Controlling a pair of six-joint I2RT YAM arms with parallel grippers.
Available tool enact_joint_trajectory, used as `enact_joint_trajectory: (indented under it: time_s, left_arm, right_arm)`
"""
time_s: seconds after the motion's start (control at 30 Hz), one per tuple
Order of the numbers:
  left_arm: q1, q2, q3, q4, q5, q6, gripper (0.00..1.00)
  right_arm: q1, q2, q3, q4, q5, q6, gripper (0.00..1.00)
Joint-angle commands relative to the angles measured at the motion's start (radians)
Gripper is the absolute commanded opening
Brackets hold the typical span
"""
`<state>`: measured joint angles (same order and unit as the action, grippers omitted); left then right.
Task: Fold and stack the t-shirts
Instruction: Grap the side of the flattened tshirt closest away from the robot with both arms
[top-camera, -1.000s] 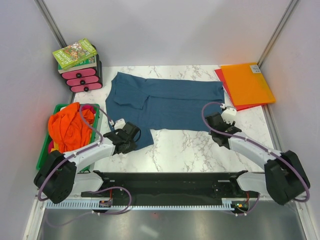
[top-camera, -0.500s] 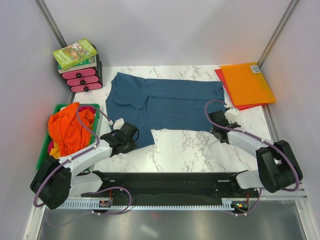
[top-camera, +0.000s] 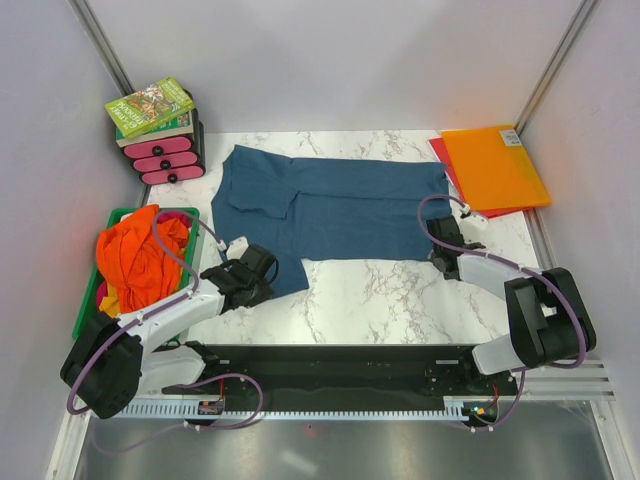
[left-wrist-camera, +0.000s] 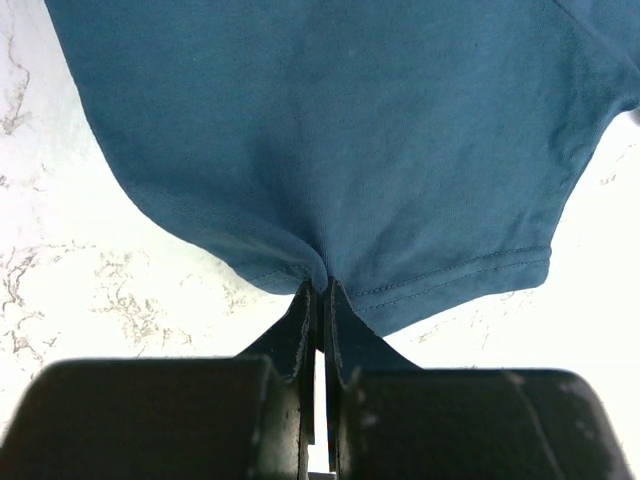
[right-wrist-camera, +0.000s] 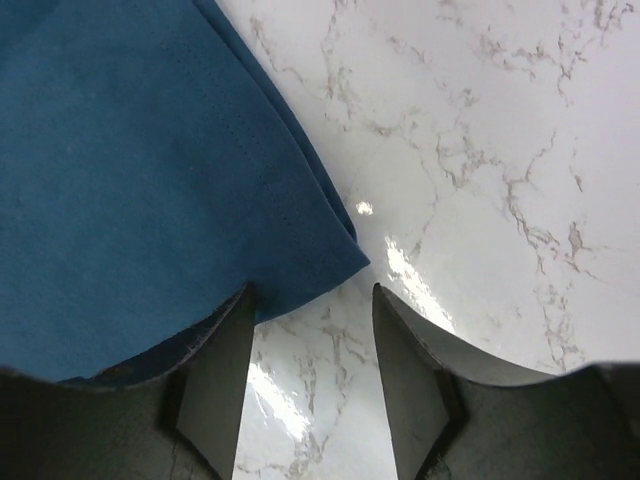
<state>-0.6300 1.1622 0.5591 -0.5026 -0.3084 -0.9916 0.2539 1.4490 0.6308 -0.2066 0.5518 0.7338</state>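
The white marbled bench (top-camera: 370, 290) filled the middle of the top view, between grey walls. On it the blue t-shirt (top-camera: 340, 205) lay spread flat across the centre, its length running left to right, with a sleeve folded over the body at the upper left and its lower left corner hanging down toward the bottom of the frame.

At the left edge a green basket (top-camera: 84, 312) held the orange t-shirts (top-camera: 135, 255), bunched in a loose heap that rose above its rim, well apart from the blue one.

In the upper right corner an orange folder (top-camera: 493, 165) lay on top of a red folder (top-camera: 445, 152), whose edge showed just beside the blue shirt's right end. In the upper left corner stood a pink drawer unit (top-camera: 165, 160) with books (top-camera: 150, 107) stacked on it.

The left gripper (top-camera: 264, 272) sat at the shirt's lower left corner. In its wrist view the left gripper (left-wrist-camera: 320, 300) was pinched closed on the hem of the blue t-shirt (left-wrist-camera: 330, 130), the cloth puckering up at the fingertips.

The right gripper (top-camera: 441, 247) sat at the shirt's lower right corner. In its wrist view the right gripper (right-wrist-camera: 313, 292) was spread apart and gripped nothing; the corner of the blue t-shirt (right-wrist-camera: 120, 170) lay between its fingers.
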Motion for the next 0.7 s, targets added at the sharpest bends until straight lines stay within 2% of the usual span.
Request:
enact_joint_trajectory:
  time_s: [0.0,0.07,0.2,0.43,0.67]
  left_arm:
    - [-0.002,-0.019,0.007,-0.019,-0.014,0.021,0.02]
    - [-0.002,-0.019,0.007,-0.02,-0.015,0.019,0.02]
    - [-0.002,-0.018,0.009,-0.022,-0.017,0.018,0.02]
    - [-0.002,-0.021,0.005,-0.027,-0.015,0.013,0.02]
    - [-0.002,-0.114,-0.001,-0.056,-0.05,0.002,0.02]
  right_arm:
    - [-0.041,0.036,0.006,0.032,-0.027,0.006,0.52]
    - [-0.053,0.044,0.006,0.036,-0.038,0.003,0.46]
    - [-0.058,0.033,-0.005,0.041,-0.041,0.003,0.26]
    - [-0.058,-0.025,-0.04,0.036,-0.035,-0.001,0.01]
    - [-0.025,-0.136,-0.068,0.001,-0.049,-0.011,0.0]
